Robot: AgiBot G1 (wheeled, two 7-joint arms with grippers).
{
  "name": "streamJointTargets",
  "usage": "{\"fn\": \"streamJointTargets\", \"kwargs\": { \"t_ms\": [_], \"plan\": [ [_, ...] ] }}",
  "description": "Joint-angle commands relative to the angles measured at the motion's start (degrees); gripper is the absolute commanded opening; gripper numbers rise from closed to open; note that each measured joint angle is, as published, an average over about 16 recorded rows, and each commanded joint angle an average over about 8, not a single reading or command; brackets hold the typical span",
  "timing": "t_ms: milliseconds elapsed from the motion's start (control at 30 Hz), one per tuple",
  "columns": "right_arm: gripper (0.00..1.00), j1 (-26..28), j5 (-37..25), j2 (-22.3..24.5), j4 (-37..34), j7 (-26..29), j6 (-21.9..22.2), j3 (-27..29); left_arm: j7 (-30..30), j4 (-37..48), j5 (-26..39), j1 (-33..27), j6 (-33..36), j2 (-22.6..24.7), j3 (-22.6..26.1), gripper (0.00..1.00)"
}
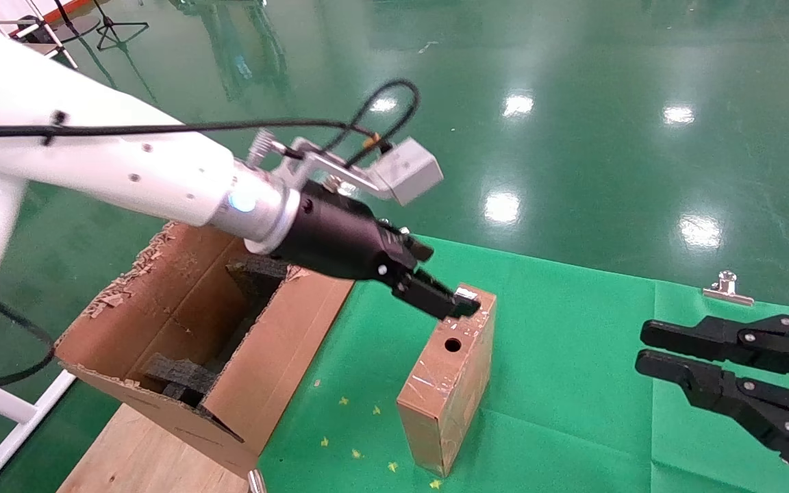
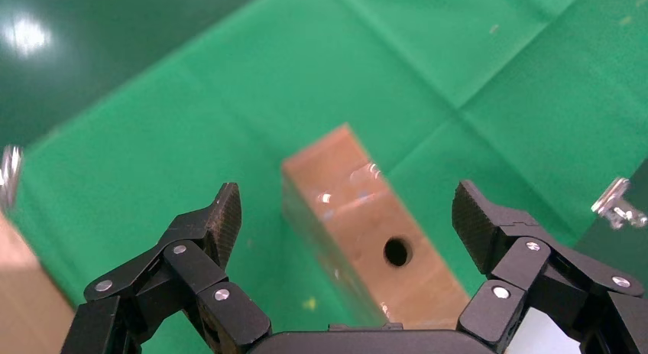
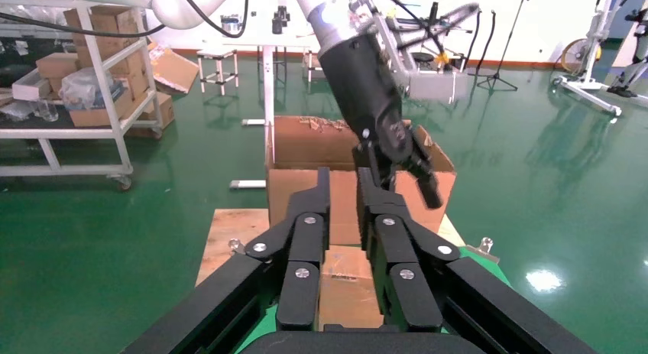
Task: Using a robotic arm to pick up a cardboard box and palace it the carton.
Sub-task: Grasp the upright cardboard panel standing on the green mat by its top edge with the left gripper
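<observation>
The cardboard box stands on its long edge on the green cloth, its taped narrow face with the round hole turned up. My left gripper, on the white arm, hangs just above the box's far top end. In the left wrist view the left gripper is wide open. The box lies below and between its fingers, touching neither. The carton with black foam blocks stands to the left. My right gripper is parked at the right, slightly open and empty.
The green cloth covers the table. A metal clip holds its far right edge. The carton rests on a wooden board. The right wrist view shows the right gripper, the box, the carton and shelves.
</observation>
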Motion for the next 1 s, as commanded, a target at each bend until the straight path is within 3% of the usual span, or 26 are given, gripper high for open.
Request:
{"fn": "streamJointTargets", "kwargs": {
  "t_ms": [33,267,533,1000],
  "plan": [
    [0.0,0.0,0.0,0.0,0.0,0.0,0.0,0.0,-3.6,-0.1,1.6,-1.1,1.4,1.5,1.3,1.0],
    [0.0,0.0,0.0,0.0,0.0,0.0,0.0,0.0,-9.1,-0.3,5.9,-2.3,2.5,5.8,4.9,1.0],
    [0.0,0.0,0.0,0.0,0.0,0.0,0.0,0.0,-10.2,-0.3,6.9,-3.5,4.4,9.6,9.4,1.0],
    [0.0,0.0,0.0,0.0,0.0,0.0,0.0,0.0,-9.5,-0.2,3.3,-7.9,5.1,9.5,19.0,1.0]
  ]
}}
